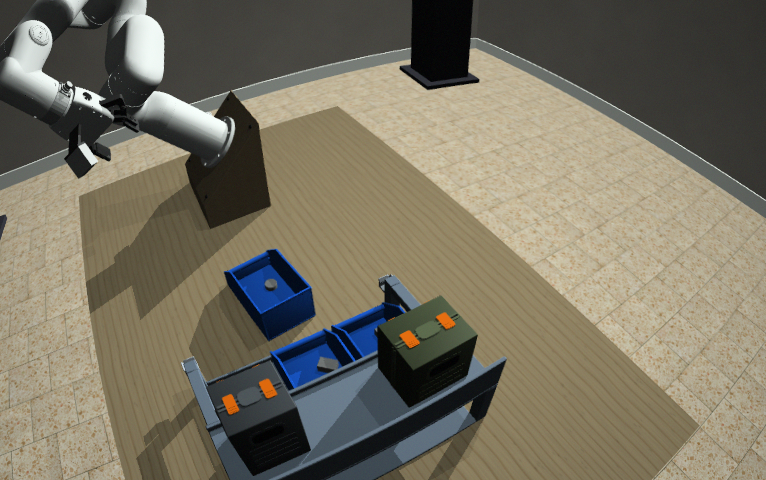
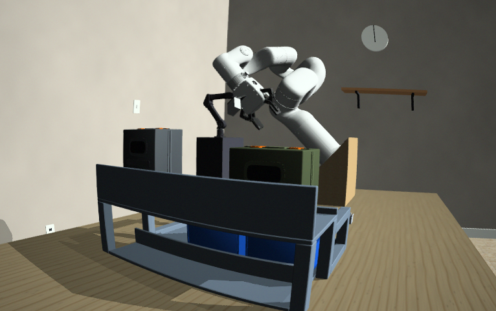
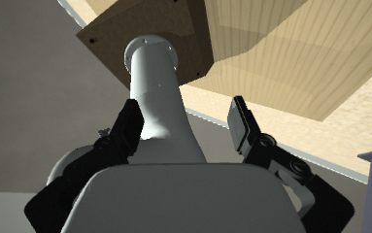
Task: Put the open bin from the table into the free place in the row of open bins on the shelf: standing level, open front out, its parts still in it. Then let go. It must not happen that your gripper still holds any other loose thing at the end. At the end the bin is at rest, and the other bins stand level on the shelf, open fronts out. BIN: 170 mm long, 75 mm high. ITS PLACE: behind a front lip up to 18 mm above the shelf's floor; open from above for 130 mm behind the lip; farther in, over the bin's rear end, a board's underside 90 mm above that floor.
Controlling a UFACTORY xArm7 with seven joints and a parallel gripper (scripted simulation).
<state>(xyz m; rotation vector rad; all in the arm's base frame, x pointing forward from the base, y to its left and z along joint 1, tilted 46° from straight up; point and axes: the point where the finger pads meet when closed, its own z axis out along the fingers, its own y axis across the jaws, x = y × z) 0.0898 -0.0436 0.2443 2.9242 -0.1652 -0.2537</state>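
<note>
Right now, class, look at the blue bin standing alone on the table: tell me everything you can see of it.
The blue bin is an open-topped rectangular box with thin walls, plastic by its look, a brighter blue floor inside. One small grey round part lies near the middle of its floor. It stands level on the wooden table, roughly square to the shelf, just in front of the two bins already shelved. Nothing else touches it; the open gripper hangs far off, holding nothing.
</note>
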